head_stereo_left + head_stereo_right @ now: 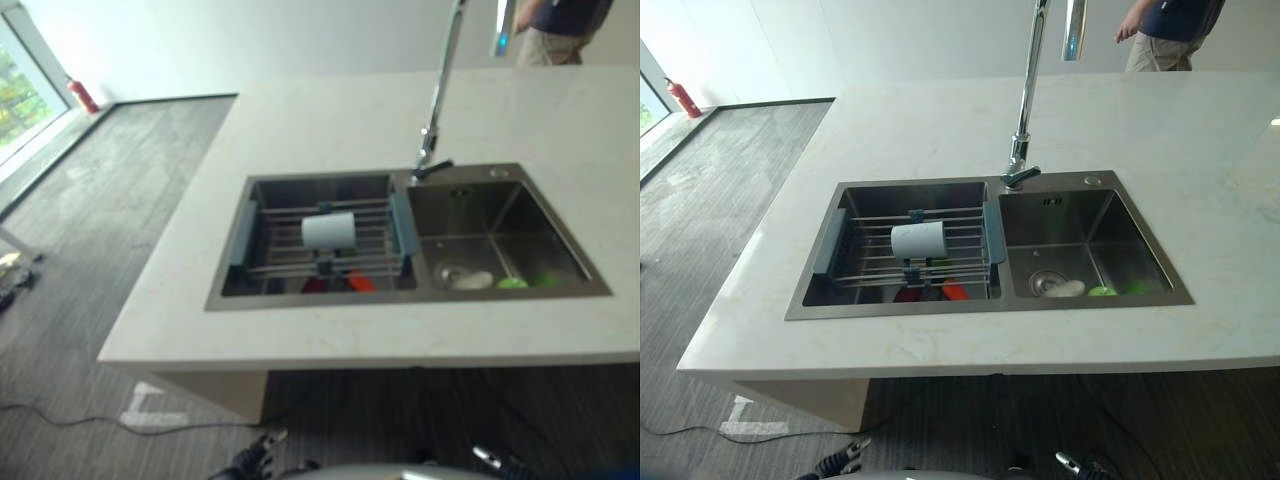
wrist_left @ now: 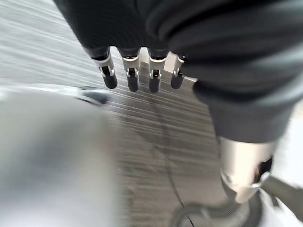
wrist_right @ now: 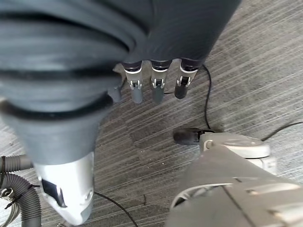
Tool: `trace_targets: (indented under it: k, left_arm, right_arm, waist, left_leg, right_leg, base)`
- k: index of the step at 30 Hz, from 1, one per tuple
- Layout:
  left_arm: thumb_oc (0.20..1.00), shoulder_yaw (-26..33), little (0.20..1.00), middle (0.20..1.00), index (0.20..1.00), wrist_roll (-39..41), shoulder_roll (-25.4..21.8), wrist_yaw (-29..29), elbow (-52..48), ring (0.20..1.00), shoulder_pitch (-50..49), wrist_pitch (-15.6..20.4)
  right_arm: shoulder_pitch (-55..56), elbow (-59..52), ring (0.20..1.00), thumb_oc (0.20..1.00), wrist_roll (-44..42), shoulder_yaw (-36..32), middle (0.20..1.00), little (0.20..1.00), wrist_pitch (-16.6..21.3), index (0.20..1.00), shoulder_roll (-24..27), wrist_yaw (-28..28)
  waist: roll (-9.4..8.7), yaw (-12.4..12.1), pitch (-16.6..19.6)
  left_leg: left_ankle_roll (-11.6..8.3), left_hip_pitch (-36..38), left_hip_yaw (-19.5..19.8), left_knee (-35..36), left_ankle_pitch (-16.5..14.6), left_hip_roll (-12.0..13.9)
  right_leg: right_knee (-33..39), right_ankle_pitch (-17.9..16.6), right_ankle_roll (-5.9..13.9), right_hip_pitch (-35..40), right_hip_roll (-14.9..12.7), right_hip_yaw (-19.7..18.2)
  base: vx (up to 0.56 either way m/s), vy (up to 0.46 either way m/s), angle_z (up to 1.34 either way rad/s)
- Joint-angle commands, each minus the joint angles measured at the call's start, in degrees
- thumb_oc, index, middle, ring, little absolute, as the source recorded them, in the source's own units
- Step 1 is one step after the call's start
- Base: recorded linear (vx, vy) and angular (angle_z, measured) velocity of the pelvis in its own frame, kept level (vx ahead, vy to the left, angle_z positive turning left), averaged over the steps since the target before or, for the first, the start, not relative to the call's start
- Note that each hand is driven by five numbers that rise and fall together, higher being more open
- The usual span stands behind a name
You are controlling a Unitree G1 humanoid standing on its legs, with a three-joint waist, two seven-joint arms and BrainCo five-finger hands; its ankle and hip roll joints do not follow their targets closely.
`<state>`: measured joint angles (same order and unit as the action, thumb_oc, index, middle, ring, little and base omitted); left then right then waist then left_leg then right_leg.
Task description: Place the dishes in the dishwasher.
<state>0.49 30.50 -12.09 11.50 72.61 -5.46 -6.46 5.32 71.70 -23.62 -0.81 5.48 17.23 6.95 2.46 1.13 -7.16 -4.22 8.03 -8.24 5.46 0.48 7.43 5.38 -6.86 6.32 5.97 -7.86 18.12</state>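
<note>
Fingers (image 2: 132,75) of the left hand (image 2: 156,28) hang straight and relaxed over the grey floor (image 2: 156,142) in the left wrist view, holding nothing; in the right wrist view the right hand (image 3: 142,33) hangs likewise, its fingers (image 3: 158,85) loose and empty; from the head views the dishes wait in a double sink (image 1: 1095,180) set in the pale counter (image 1: 920,120); a white cup (image 1: 917,240) lies on its side on a wire rack (image 1: 865,265) across the left basin, red and orange pieces (image 1: 930,291) beneath it; a white piece (image 1: 1065,289) and green ones (image 1: 1102,291) lie in the right basin by the drain. The smooth, round cup could likely roll off the bars under a careless touch; the tall faucet (image 1: 1025,90) may block a reach.
</note>
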Motion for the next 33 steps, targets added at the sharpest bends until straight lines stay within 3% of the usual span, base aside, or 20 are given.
trace_targets:
  k: [1,2,5,6,7,9,10,11,14,17,18,20,21,23,24,28,30,33]
  left_arm:
    - [1.0,1.2,1.0,1.0,1.0,4.83,-2.83,-3.9,1.9,1.0,2.87,0.27]
    - [1.0,4.53,1.0,1.0,1.0,9.99,-4.34,-9.91,1.3,1.0,2.67,5.81]
    - [1.0,9.88,1.0,1.0,1.0,12.85,-8.02,-16.61,-0.54,1.0,2.49,12.34]
    - [1.0,11.78,1.0,1.0,1.0,8.37,-10.03,-20.35,-1.46,1.0,2.19,14.95]
    - [1.0,13.67,1.0,1.0,1.0,-6.63,-16.64,-29.44,-5.03,1.0,1.68,17.07]
    - [1.0,15.44,1.0,1.0,1.0,-9.87,-23.42,-34.73,-9.06,1.0,1.98,18.42]
    - [1.0,18.2,1.0,1.0,1.0,-14.5,-30.54,-38.27,-13.2,1.0,1.8,18.53]
    - [1.0,21.98,1.0,1.0,1.0,-15.22,-38.22,-35.99,-17.06,1.0,2.01,15.69]
    - [1.0,29.35,1.0,1.0,1.0,-19.9,-55.09,-31.25,-27.14,1.0,5.38,16.25]
    - [1.0,28.62,1.0,1.0,1.0,-20.18,-62.42,-26.07,-33.4,1.0,12.0,17.5]
    - [1.0,25.41,1.0,1.0,1.0,-20.45,-65.28,-23.25,-36.24,1.0,17.39,15.61]
    - [1.0,19.4,1.0,1.0,1.0,-20.51,-67.39,-18.9,-39.04,1.0,24.35,14.85]
    - [1.0,12.91,1.0,1.0,1.0,-20.12,-68.01,-15.23,-41.25,1.0,31.49,14.05]
    - [1.0,6.09,1.0,1.0,1.0,-19.04,-67.3,-10.66,-43.52,1.0,38.69,12.68]
    - [1.0,2.05,1.0,1.0,1.0,-17.44,-65.78,-7.83,-46.31,1.0,42.75,9.52]
    - [1.0,-5.69,1.0,1.0,1.0,-18.05,-60.69,-4.99,-48.18,1.0,49.71,6.01]
    - [1.0,-11.37,1.0,1.0,1.0,-20.85,-56.13,-3.94,-46.65,1.0,54.14,3.34]
    - [1.0,-16.12,1.0,1.0,1.0,-22.43,-53.25,-3.42,-42.01,1.0,57.87,3.21]
  right_arm:
    - [-4.01,3.12,1.0,1.0,0.92,-1.03,1.0,1.0,0.68,1.0,0.01,0.2]
    - [-3.75,3.07,1.0,1.0,0.99,-1.54,1.0,1.0,0.37,1.0,0.9,0.47]
    - [-3.54,3.31,1.0,1.0,0.34,-2.14,1.0,1.0,0.07,1.0,2.08,1.08]
    - [-3.46,3.64,1.0,1.0,0.13,-2.46,1.0,1.0,0.15,1.0,2.58,1.45]
    - [-3.18,4.31,1.0,1.0,-0.35,-2.29,1.0,1.0,0.27,1.0,3.57,2.14]
    - [-2.95,4.27,1.0,1.0,-0.15,-1.74,1.0,1.0,0.73,1.0,4.15,2.44]
    - [-2.32,3.36,1.0,1.0,-0.93,-0.79,1.0,1.0,0.81,1.0,4.4,2.03]
    - [-1.66,2.87,1.0,1.0,-2.27,-0.36,1.0,1.0,0.91,1.0,4.37,1.57]
    - [-0.32,2.11,1.0,1.0,-6.59,0.31,1.0,1.0,0.62,1.0,3.37,0.84]
    - [-0.12,1.36,1.0,1.0,-5.5,1.31,1.0,1.0,0.31,1.0,2.46,0.85]
    - [-0.28,1.12,1.0,1.0,-4.93,1.84,1.0,1.0,0.09,1.0,2.12,0.75]
    - [-0.63,0.98,1.0,1.0,-5.4,2.49,1.0,1.0,-0.11,1.0,1.89,0.93]
    - [-0.93,0.95,1.0,1.0,-6.59,2.67,1.0,1.0,-0.53,1.0,1.8,1.12]
    - [-1.08,0.93,1.0,1.0,-7.13,2.39,1.0,1.0,-0.79,1.0,1.76,1.52]
    - [-0.93,0.82,1.0,1.0,-7.22,1.68,1.0,1.0,-1.08,1.0,1.77,1.78]
    - [0.06,1.14,1.0,1.0,-7.68,0.39,1.0,1.0,-1.98,1.0,1.57,1.26]
    - [1.71,1.71,1.0,1.0,-7.8,-0.81,1.0,1.0,-1.59,1.0,1.84,1.67]
    - [3.4,2.14,1.0,1.0,-7.76,-1.81,1.0,1.0,-0.86,1.0,2.16,2.16]
  waist:
    - [-0.08,-0.48,-2.67]
    - [0.29,-0.45,-2.68]
    - [0.85,-0.73,-2.55]
    - [1.16,-0.99,-2.47]
    - [1.49,-1.52,-2.37]
    - [1.91,-1.77,-2.2]
    - [2.36,-1.88,-2.15]
    - [2.66,-1.97,-2.07]
    - [3.3,-1.94,-1.49]
    - [3.51,-1.19,-0.82]
    - [3.55,-0.63,-0.5]
    - [3.55,0.29,0.03]
    - [3.45,0.99,0.3]
    - [3.25,1.76,0.71]
    - [2.96,2.5,0.84]
    - [2.38,4.37,0.92]
    - [2.08,7.14,0.55]
    - [2.07,9.59,-0.03]
  left_leg:
    - [-0.8,-0.38,-0.74,-0.51,-1.92,1.03]
    - [-1.06,-0.47,-0.83,-0.46,-1.83,1.16]
    - [-1.15,-0.73,-0.43,-0.5,-1.58,1.16]
    - [-1.11,-0.87,0.01,-0.54,-1.46,1.12]
    - [-1.09,-1.11,0.43,-0.54,-1.28,1.04]
    - [-0.88,-1.31,0.48,-0.46,-1.2,1.01]
    - [-0.79,-1.41,0.27,-0.57,-1.05,1.16]
    - [-0.81,-1.58,0.1,-0.63,-0.93,1.31]
    - [-1.08,-1.93,-0.29,-0.5,-0.82,1.49]
    - [-1.34,-1.77,-0.82,-0.46,-1.16,1.4]
    - [-1.42,-1.6,-0.98,-0.46,-1.35,1.32]
    - [-1.47,-1.55,-1.36,-0.46,-1.41,1.2]
    - [-1.54,-1.03,-1.8,-0.46,-1.74,1.17]
    - [-1.57,-1.0,-2.32,-0.46,-1.72,1.16]
    - [-1.62,-0.79,-2.97,-0.46,-1.87,1.09]
    - [-1.19,-0.37,-4.37,-0.46,-2.29,0.94]
    - [-1.15,0.06,-6.25,-0.46,-2.78,0.76]
    - [-0.88,0.12,-7.84,-0.46,-3.17,0.45]
  right_leg:
    - [-3.55,9.95,2.19,2.14,-2.54,-1.15]
    - [-3.55,10.16,2.09,2.11,-2.6,-0.98]
    - [-3.85,10.49,1.91,1.93,-2.65,-0.98]
    - [-3.93,10.62,1.81,1.94,-2.64,-0.98]
    - [-3.92,10.63,1.87,1.96,-2.61,-0.77]
    - [-3.9,10.77,1.88,1.86,-2.45,-0.84]
    - [-4.11,10.85,2.0,1.8,-2.39,-0.94]
    - [-4.13,10.79,2.12,1.74,-2.33,-0.91]
    - [-3.76,10.54,2.54,1.93,-2.15,-0.53]
    - [-3.01,10.27,2.91,2.26,-2.04,-0.64]
    - [-2.59,10.07,3.11,2.46,-1.94,-0.95]
    - [-2.06,9.56,3.35,2.41,-1.79,-1.44]
    - [-1.65,9.42,3.58,2.75,-1.62,-2.02]
    - [-1.34,8.96,3.83,2.47,-1.56,-2.71]
    - [-1.03,8.4,4.3,2.28,-1.67,-3.31]
    - [-0.69,7.18,5.17,1.23,-2.06,-5.94]
    - [-0.4,6.25,5.96,0.17,-2.45,-7.9]
    - [-0.38,5.57,6.43,-1.27,-2.62,-10.13]
  base:
    - [0.0,0.038,0.0]
    - [-0.01,0.046,0.01]
    - [0.0,0.024,0.04]
    - [0.01,0.002,0.05]
    - [0.02,-0.002,0.1]
    - [0.0,-0.006,0.17]
    - [-0.01,-0.028,0.12]
    - [-0.01,-0.066,0.03]
    - [0.01,-0.085,0.16]
    - [0.05,-0.055,0.23]
    - [0.06,-0.059,0.06]
    - [0.09,-0.078,-0.01]
    - [0.13,-0.082,-0.05]
    - [0.13,-0.07,-0.13]
    - [0.11,-0.048,-0.38]
    - [0.13,-0.047,-0.32]
    - [0.1,-0.06,-0.46]
    - [0.03,-0.052,-0.44]
